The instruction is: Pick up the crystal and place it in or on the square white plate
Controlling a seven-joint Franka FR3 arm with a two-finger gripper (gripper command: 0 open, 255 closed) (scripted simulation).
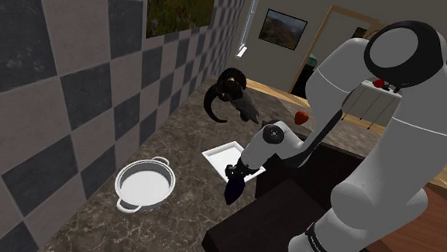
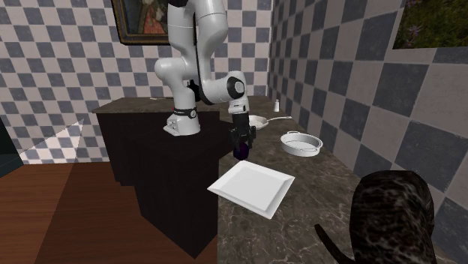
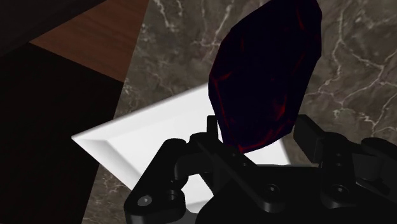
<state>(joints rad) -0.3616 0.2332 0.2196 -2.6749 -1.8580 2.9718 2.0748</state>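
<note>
Jaws: closed on the crystal, one black finger pressed to either side of its upper end.
Gripper (image 1: 236, 175): pointing down from the bent white arm (image 1: 398, 175), hanging at the plate's corner nearest the stand.
Fingers (image 3: 313, 135): in the wrist view they flank the crystal's broad end, and the rest of the stone runs well past their tips.
Crystal (image 3: 264, 76): a long faceted stone, almost black with a purple cast and dull red glints along its edges. It is held upright with its free point aimed down.
Crystal to plate: in the wrist view the stone overlaps the plate's corner. In the second exterior view it hangs just at the plate's far corner. Whether its tip touches anything cannot be told.
Plate (image 2: 259, 196): square, white, with a raised rim, lying flat on the counter.
Counter (image 1: 78, 224): dark stone with pale veins, bearing the plate.
Stand (image 2: 161, 172): a dark box just beside the plate, against the counter's edge.
Pot (image 1: 143, 184): white with two handles, on the counter well apart from the plate, on the plate's side toward the checkered wall.
Mottled dark figure (image 2: 394, 210): on the counter, on the plate's opposite side from the pot.
Wall (image 1: 53, 75): grey checks, rising behind the counter past the plate.
</note>
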